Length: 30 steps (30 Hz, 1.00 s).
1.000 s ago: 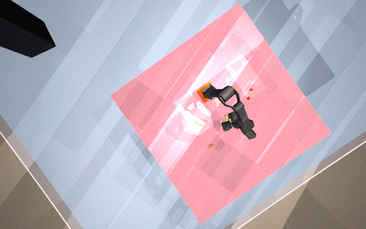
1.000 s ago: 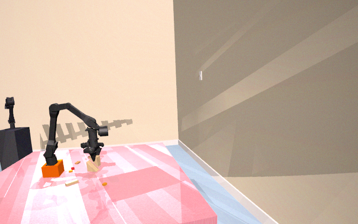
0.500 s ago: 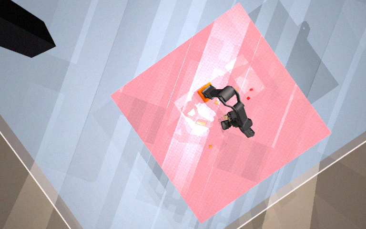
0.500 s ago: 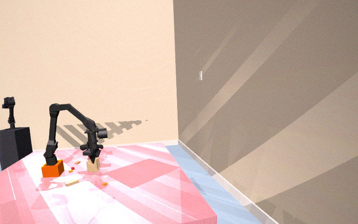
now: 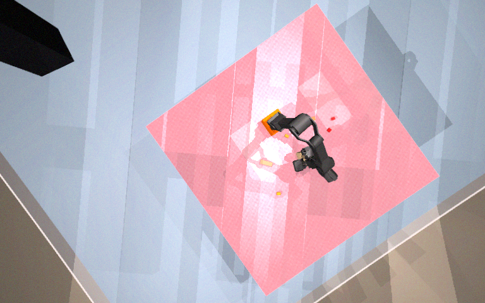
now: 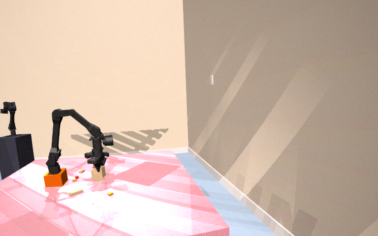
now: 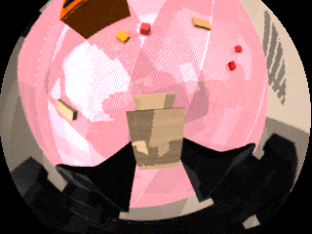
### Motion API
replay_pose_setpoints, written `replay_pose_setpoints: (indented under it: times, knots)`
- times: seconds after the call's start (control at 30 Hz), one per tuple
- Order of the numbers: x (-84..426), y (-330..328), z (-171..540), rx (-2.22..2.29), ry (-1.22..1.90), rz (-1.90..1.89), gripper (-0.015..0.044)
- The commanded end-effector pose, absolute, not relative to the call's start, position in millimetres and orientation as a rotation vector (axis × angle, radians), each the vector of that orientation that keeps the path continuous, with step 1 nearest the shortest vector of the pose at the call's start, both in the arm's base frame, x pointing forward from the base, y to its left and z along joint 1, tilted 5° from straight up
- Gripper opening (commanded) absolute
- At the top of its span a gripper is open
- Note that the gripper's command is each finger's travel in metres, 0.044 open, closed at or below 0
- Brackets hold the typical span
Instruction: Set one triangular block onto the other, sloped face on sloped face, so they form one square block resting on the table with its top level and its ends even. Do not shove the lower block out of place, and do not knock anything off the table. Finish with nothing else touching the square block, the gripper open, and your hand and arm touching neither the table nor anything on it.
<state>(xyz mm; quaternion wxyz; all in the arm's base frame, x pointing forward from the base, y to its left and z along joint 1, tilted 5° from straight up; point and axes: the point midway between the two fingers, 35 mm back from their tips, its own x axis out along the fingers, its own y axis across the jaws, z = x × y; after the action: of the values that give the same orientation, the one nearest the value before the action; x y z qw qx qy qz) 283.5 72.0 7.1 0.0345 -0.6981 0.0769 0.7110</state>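
Observation:
My gripper [image 5: 303, 158] [image 6: 98, 168] [image 7: 156, 139] points down and is shut on a tan triangular block [image 7: 156, 128], with a finger on each side of it. The other tan triangular block [image 6: 96, 177] [image 7: 154, 101] stands on the pink table [image 5: 336, 199] [image 6: 156, 205], directly under and against or very near the held one. In the exterior view the two together look close to one square block. In the wrist view a strip of the lower block shows beyond the held block's edge. The sloped faces are hidden, so full contact and even ends cannot be told.
The arm's orange base [image 5: 265, 124] [image 6: 52, 180] stands behind the blocks. A cream bar [image 5: 266, 163] [image 6: 76, 192] [image 7: 66, 109], a yellow piece [image 5: 286, 136] [image 7: 123, 37], an orange piece [image 5: 278, 193] [image 6: 110, 193], a tan bar [image 7: 201, 23] and small red cubes [image 5: 329, 130] [image 7: 145, 28] lie around.

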Motion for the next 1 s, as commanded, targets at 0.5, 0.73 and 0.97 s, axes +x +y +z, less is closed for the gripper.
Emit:
replay_pose_setpoints:
  times: [0.5,0.73,0.97]
  knots:
    - [281.8,73.2,1.6,-2.147,0.233,2.176,0.0000]
    - [280.0,73.3,-2.7,-2.147,0.233,2.176,0.0000]
    - [278.1,73.6,-6.9,-2.147,0.233,2.176,0.0000]
